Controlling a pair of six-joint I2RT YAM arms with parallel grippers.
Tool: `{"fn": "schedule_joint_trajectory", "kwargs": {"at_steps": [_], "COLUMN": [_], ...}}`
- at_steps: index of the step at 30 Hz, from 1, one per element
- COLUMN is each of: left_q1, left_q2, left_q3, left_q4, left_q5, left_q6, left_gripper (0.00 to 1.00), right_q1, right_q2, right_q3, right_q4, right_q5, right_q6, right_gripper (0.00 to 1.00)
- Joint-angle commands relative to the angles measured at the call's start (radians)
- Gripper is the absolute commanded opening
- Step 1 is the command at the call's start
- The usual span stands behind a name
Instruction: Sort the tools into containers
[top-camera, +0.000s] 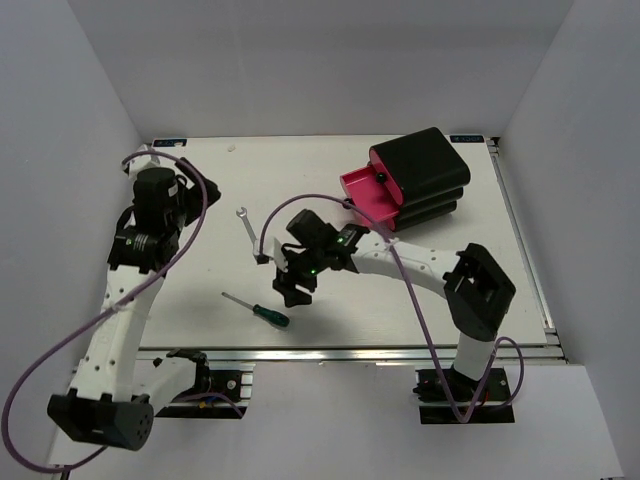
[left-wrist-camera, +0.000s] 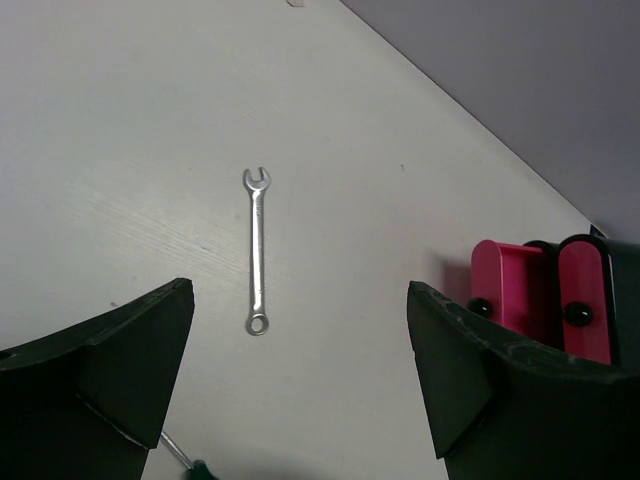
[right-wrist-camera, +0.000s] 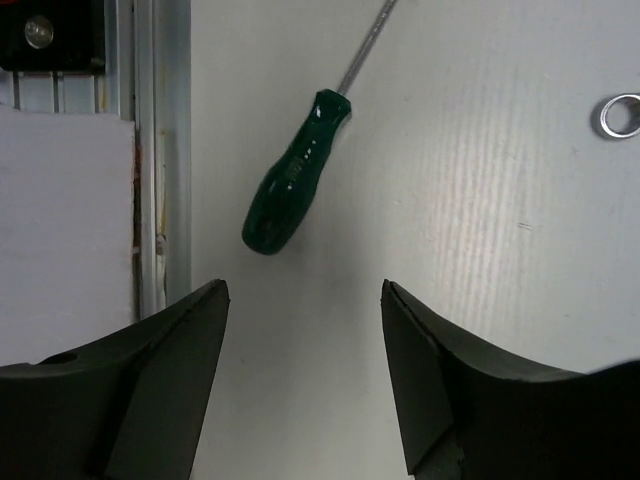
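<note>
The green-handled screwdriver (right-wrist-camera: 295, 175) lies flat on the table (top-camera: 300, 170), upper middle of the right wrist view. Its butt points lower left and its thin shaft runs off the top edge. It looks light and rigid. The fat plastic handle is the place to take it, squeezed across its width, since the bare shaft would likely be slick and roll away. The right pincer (right-wrist-camera: 302, 290) hangs over it with jaws apart and nothing between them, the handle just beyond the tips. From overhead, that arm reaches in from the lower right, bent low toward the centre. The slim wrench (left-wrist-camera: 258, 250) sits mid-frame in the left wrist view, flat and thin, probably awkward to lift. The left pincer (left-wrist-camera: 300, 290) is spread wide and empty. The pink drawers (top-camera: 372, 190) wait at upper right, one pulled out.
</note>
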Motion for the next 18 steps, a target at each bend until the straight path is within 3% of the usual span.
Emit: {"fn": "schedule_joint_trajectory", "kwargs": {"at_steps": [1, 12, 18], "left_q1": [0.0, -0.001, 0.0], "left_q2": [-0.067, -0.19, -0.233], "left_q3": [-0.041, -0.035, -0.019], "left_q4": [-0.124, -0.271, -0.328], "left_q5": [-0.108, -0.138, -0.149], "left_q6": [0.0, -0.003, 0.0], "left_gripper": [0.96, 0.96, 0.96], "right_q1": [0.059, 0.179, 0.194], "right_q2": [-0.006, 0.204, 0.301], "right_q3": [0.024, 0.166, 0.234], "right_q4": [0.114, 0.099, 0.122], "right_q5": [0.092, 0.262, 0.367], "right_q6": [0.098, 0.357, 0.402], "right_gripper": [0.69, 0.67, 0.66]}}
